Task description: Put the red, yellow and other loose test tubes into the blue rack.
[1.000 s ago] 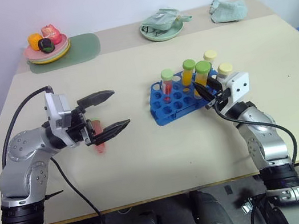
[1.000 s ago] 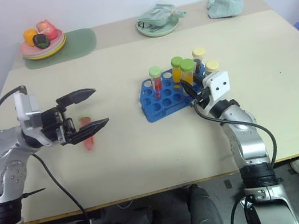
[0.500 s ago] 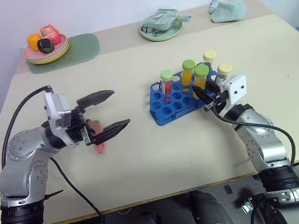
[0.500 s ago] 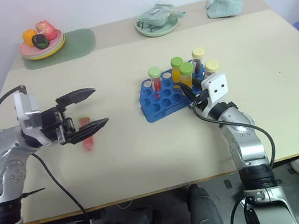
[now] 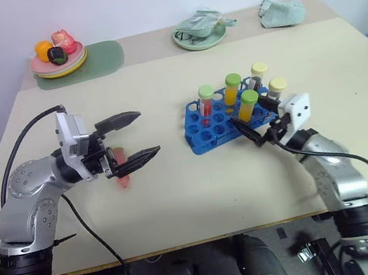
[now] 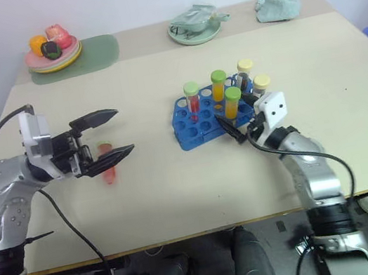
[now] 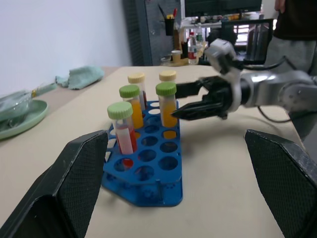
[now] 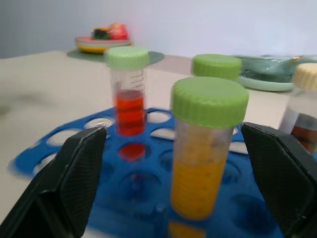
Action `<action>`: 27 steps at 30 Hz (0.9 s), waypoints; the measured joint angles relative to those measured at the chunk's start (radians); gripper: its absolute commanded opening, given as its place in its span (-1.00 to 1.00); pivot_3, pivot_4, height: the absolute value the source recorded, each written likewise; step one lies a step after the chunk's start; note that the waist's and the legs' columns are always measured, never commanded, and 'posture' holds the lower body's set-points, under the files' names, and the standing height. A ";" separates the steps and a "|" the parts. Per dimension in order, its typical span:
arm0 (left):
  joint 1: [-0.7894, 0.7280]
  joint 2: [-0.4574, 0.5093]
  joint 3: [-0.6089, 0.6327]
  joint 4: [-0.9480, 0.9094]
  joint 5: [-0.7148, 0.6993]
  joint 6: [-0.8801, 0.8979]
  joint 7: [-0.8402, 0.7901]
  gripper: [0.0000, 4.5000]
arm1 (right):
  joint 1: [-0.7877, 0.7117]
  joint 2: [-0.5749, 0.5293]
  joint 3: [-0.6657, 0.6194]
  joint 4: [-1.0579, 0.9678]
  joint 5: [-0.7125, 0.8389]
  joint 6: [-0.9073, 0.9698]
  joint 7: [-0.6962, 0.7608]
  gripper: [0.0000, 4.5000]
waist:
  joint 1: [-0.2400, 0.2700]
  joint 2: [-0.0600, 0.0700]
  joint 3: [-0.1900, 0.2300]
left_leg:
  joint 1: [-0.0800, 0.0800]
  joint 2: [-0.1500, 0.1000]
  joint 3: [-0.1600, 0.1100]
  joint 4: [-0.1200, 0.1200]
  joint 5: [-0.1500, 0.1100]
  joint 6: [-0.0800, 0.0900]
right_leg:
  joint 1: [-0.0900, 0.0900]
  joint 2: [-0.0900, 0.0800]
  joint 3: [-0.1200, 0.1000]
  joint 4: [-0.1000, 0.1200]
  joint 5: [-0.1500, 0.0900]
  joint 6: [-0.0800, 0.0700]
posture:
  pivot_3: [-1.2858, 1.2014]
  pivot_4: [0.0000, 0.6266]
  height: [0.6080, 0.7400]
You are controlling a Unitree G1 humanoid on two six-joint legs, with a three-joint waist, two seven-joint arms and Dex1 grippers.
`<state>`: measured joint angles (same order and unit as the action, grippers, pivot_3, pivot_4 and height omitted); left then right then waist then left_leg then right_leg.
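1. Since the earlier frames, the right gripper (image 6: 234, 129) has let go of the yellow tube with the green cap (image 6: 233, 102) and drawn back from it; its jaws now stand apart, empty, just beside the near edge of the blue rack (image 6: 199, 125).
2. That tube stands upright in a hole at the front of the rack, with the red tube (image 6: 192, 99), another yellow one (image 6: 218, 86) and two pale-capped tubes (image 6: 252, 77) also seated in the rack.
3. One pinkish-red tube (image 6: 106, 163) lies on the table (image 6: 180, 195), well apart from the rack, under the left gripper (image 6: 113, 132).
4. Its fingers are spread wide and grasp nothing; it hovers above the loose tube, pointing toward the rack.
5. Likely risk: the right fingertips sit very near the tube just placed, so a sideways swing on retreat could clip it or nudge the light rack across the table.
6. On the left, the tube lies flat; an off-centre pinch could roll or squirt it away.
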<state>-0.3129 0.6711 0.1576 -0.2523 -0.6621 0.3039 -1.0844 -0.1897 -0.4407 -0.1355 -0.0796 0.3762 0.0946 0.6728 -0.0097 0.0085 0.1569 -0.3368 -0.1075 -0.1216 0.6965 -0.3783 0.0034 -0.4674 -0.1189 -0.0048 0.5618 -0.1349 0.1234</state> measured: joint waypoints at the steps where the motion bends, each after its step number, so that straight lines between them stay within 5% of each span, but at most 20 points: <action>1: 0.009 0.004 0.005 -0.004 -0.003 0.004 -0.001 1.00 | 0.033 -0.053 -0.019 -0.036 0.038 0.030 0.043 0.98 | 0.002 0.001 0.000 | 0.000 0.000 0.000 0.000 0.000 0.000 | 0.000 0.000 0.000 0.000 0.000 0.000 | 0.03 -0.52 1.00; 9: 0.049 0.046 0.029 -0.015 -0.012 0.067 0.024 1.00 | 0.139 -0.397 -0.226 -0.237 0.295 0.228 0.322 0.98 | 0.000 0.001 0.001 | 0.003 0.001 0.002 0.000 -0.001 0.002 | 0.002 0.000 0.001 -0.001 0.000 0.000 | 0.03 -0.52 1.00; 14: 0.062 0.154 0.060 -0.074 -0.009 0.253 0.154 1.00 | 0.045 -0.524 -0.225 -0.263 0.411 0.344 0.453 0.98 | 0.000 0.001 0.001 | 0.003 0.002 0.003 0.000 -0.001 0.002 | 0.002 0.000 0.001 -0.001 0.000 0.000 | 0.03 -0.52 1.00; 20: -0.045 0.169 0.168 -0.195 -0.129 0.796 0.575 1.00 | -0.113 -0.531 -0.134 -0.184 0.398 0.334 0.564 0.98 | 0.016 -0.003 0.002 | 0.001 0.001 0.002 0.002 -0.002 0.003 | 0.002 0.000 0.001 0.000 0.000 0.000 | 0.03 -0.52 1.00; 24: -0.164 0.069 0.248 -0.292 -0.160 1.177 0.805 1.00 | -0.178 -0.474 -0.055 -0.121 0.358 0.308 0.595 0.98 | 0.023 -0.002 0.002 | 0.001 0.001 0.002 0.002 -0.002 0.002 | 0.001 0.000 0.001 0.000 0.000 0.000 | 0.03 -0.52 1.00; 27: -0.198 0.015 0.266 -0.299 -0.194 1.294 0.935 1.00 | -0.201 -0.441 -0.029 -0.120 0.347 0.300 0.598 0.98 | 0.022 -0.003 0.001 | 0.001 0.001 0.001 0.002 -0.002 0.000 | 0.001 0.000 0.001 0.001 0.000 0.000 | 0.03 -0.52 1.00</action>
<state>-0.5111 0.6857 0.4237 -0.5511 -0.8558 1.5980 -0.1492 -0.3906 -0.8821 -0.1640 -0.1996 0.7233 0.3945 1.2708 0.0120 0.0059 0.1583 -0.3356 -0.1067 -0.1205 0.6985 -0.3799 0.0038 -0.4666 -0.1191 -0.0035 0.5624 -0.1348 0.1237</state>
